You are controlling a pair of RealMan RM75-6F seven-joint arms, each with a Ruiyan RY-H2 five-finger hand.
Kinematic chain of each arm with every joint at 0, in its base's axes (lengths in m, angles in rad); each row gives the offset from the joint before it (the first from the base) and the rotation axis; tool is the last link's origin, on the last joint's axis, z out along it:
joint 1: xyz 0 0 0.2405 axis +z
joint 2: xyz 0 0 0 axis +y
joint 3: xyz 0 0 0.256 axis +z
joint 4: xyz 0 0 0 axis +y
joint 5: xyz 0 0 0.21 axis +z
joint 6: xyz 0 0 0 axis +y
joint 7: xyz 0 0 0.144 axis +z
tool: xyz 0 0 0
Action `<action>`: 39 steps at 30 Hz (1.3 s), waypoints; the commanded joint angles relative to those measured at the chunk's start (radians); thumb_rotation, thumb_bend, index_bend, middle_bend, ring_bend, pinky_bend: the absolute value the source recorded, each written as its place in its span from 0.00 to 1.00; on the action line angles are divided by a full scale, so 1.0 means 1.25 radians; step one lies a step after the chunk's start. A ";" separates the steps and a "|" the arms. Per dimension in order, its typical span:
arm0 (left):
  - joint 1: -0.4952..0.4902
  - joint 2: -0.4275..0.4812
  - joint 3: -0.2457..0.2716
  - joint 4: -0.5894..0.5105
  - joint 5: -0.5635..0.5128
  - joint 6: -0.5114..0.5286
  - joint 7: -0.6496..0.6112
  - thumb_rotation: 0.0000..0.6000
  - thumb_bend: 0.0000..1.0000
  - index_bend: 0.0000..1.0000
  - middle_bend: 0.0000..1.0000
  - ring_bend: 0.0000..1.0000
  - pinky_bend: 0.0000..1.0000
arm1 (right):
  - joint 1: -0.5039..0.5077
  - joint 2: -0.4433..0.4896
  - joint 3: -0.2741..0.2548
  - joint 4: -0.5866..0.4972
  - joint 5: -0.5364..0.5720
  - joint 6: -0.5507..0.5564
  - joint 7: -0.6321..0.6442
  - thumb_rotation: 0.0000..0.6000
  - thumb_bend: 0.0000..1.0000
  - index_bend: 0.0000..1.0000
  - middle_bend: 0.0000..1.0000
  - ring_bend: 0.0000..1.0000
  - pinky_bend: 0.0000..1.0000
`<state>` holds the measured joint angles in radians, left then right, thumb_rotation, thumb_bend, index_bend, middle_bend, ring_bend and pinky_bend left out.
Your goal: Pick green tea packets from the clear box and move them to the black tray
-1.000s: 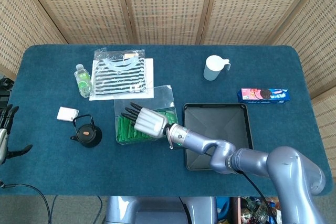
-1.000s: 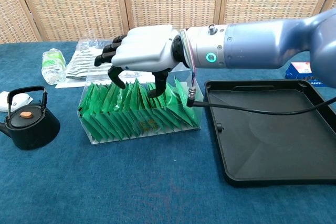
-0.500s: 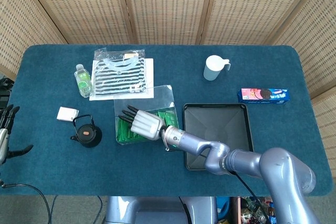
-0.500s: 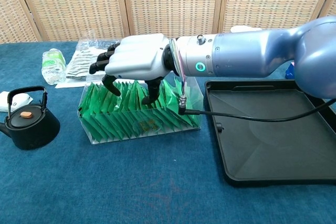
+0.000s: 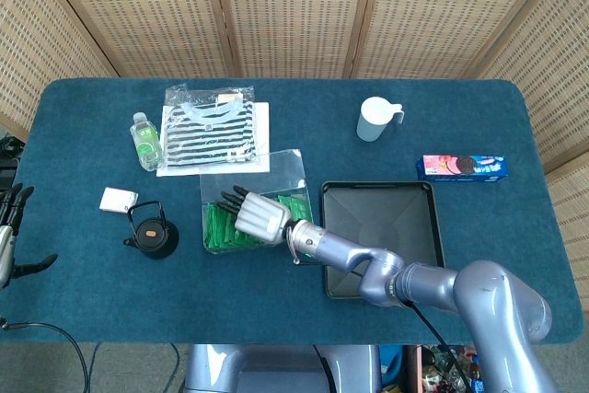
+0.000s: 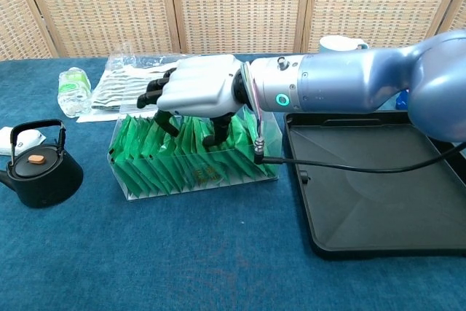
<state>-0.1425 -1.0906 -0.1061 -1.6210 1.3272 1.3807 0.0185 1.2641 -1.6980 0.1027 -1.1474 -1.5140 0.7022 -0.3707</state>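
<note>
A clear box (image 6: 145, 189) near the table's middle is packed with upright green tea packets (image 6: 171, 159), the same green tea packets (image 5: 219, 228) showing in the head view. My right hand (image 6: 198, 92) hangs over the box, palm down. Its fingers (image 6: 166, 121) dip among the rear packets and its thumb touches a packet near the middle; no packet is lifted. In the head view the right hand (image 5: 258, 215) covers the box's centre. The black tray (image 6: 378, 187) lies bare just right of the box. My left hand (image 5: 11, 227) sits at the far left edge, fingers apart, holding nothing.
A black kettle (image 6: 36, 167) stands left of the box, with a small white box (image 5: 118, 199) beyond it. A water bottle (image 5: 145, 140) and a bagged striped shirt (image 5: 210, 132) lie behind. A white cup (image 5: 375, 119) and cookie box (image 5: 460, 167) sit far right.
My right hand has sunk slightly lower at the packets. The left hand has not moved.
</note>
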 commanded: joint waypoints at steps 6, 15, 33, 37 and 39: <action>-0.001 0.000 0.000 0.001 0.000 -0.001 0.000 1.00 0.09 0.00 0.00 0.00 0.00 | -0.011 -0.002 -0.004 0.007 0.004 0.001 0.011 1.00 0.45 0.43 0.12 0.03 0.19; -0.001 0.000 0.000 0.000 -0.001 -0.001 0.001 1.00 0.09 0.00 0.00 0.00 0.00 | -0.016 -0.017 -0.011 0.032 -0.014 0.015 0.035 1.00 0.56 0.60 0.12 0.03 0.20; -0.001 0.002 -0.001 0.001 -0.003 -0.002 -0.006 1.00 0.09 0.00 0.00 0.00 0.00 | -0.030 -0.023 -0.003 0.038 -0.039 0.063 0.056 1.00 0.59 0.64 0.12 0.04 0.23; -0.002 0.002 -0.001 0.002 -0.003 -0.004 -0.008 1.00 0.09 0.00 0.00 0.00 0.00 | -0.031 -0.005 0.002 0.019 -0.059 0.094 0.056 1.00 0.59 0.64 0.13 0.05 0.24; -0.002 0.002 0.000 0.002 -0.002 -0.004 -0.010 1.00 0.09 0.00 0.00 0.00 0.00 | -0.031 0.005 0.006 0.008 -0.066 0.106 0.052 1.00 0.59 0.64 0.13 0.05 0.24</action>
<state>-0.1447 -1.0878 -0.1067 -1.6185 1.3241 1.3755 0.0065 1.2258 -1.6998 0.1066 -1.1287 -1.5901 0.8272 -0.3026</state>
